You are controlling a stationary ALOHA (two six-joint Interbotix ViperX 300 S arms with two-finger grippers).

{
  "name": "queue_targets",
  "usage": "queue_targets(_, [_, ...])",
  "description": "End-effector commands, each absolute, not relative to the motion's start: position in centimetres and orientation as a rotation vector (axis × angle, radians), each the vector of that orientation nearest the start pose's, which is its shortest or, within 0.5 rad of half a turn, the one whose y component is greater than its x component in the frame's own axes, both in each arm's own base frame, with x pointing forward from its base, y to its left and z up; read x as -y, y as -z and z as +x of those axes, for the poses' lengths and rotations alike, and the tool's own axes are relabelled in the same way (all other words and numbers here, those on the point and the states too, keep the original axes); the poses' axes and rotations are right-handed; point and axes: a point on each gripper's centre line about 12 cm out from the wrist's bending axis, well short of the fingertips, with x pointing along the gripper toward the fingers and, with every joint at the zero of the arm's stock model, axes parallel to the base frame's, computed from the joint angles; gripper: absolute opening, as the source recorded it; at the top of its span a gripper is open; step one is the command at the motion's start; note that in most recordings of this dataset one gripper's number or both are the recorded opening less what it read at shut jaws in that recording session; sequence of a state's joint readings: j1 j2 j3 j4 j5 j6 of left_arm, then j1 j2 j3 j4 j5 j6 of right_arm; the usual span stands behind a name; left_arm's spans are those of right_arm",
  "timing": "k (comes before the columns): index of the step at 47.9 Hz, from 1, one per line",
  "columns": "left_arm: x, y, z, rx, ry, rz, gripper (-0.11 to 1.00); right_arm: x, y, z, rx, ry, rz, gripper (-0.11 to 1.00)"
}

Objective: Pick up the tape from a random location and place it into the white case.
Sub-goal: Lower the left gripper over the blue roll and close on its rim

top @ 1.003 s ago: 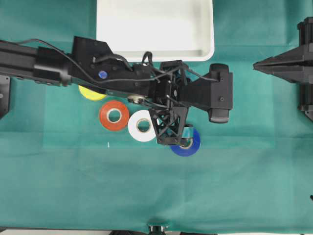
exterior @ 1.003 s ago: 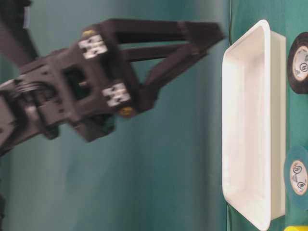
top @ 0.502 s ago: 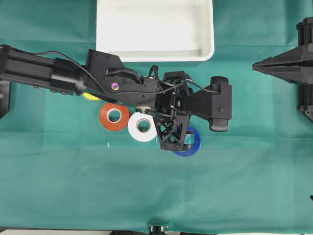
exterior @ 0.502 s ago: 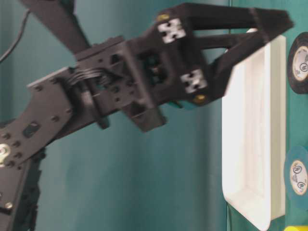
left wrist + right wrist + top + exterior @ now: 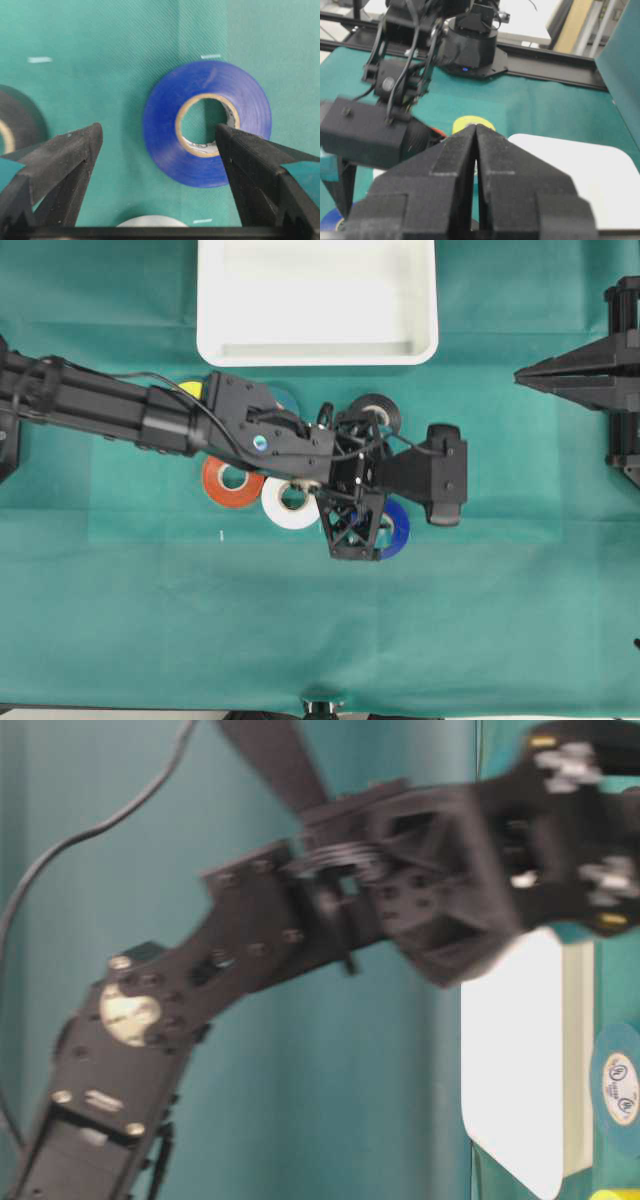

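Left wrist view gives me the clearest read: the tape [image 5: 207,122] lies flat on the green tabletop [image 5: 100,50], and my left tool [image 5: 157,142] is spread wide with nothing in it. One finger sits out to the left of the roll above bare cloth, the other seems lined up over the edge of the cardboard core (whether it touches yet, I cannot tell). The right tool [image 5: 476,150] is pressed shut and empty, parked away from the work.

From overhead, the tape [image 5: 398,530] is half hidden under the left tool [image 5: 352,535], just beside a white roll [image 5: 288,502] and near an orange roll [image 5: 232,481] and a black roll [image 5: 378,412]. The white case [image 5: 318,348] sits well apart, at the top edge of the tabletop.

I judge the roll light and stiff, with a smooth vinyl face that may slip. One finger down the core and one outside, pinching the wall of the ring, should hold it; the white neighbour leaves little room on that side.
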State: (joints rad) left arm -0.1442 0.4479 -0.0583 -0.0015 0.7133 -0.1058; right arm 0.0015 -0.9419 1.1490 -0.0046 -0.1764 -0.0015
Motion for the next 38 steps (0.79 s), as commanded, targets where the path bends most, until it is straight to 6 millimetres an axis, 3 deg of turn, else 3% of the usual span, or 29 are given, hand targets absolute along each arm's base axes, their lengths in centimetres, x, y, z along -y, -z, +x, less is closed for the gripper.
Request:
queue_targets(1, [7.6,-16.1,51.0,-1.076,0.075,-0.018,0.99,-0.1,-29.5,20.7,-0.012,-0.004,-0.005,0.0])
queue_targets(17, [7.2,-14.2,51.4,-1.081,0.068,-0.021,0.99,-0.1,-29.3,20.7,-0.017,-0.004,-0.005,0.0])
queue_targets(38, [6.1,-13.1,51.1,-1.101,0.048,-0.031,0.99,-0.1,-29.0,20.8,-0.032,-0.004,-0.006,0.0])
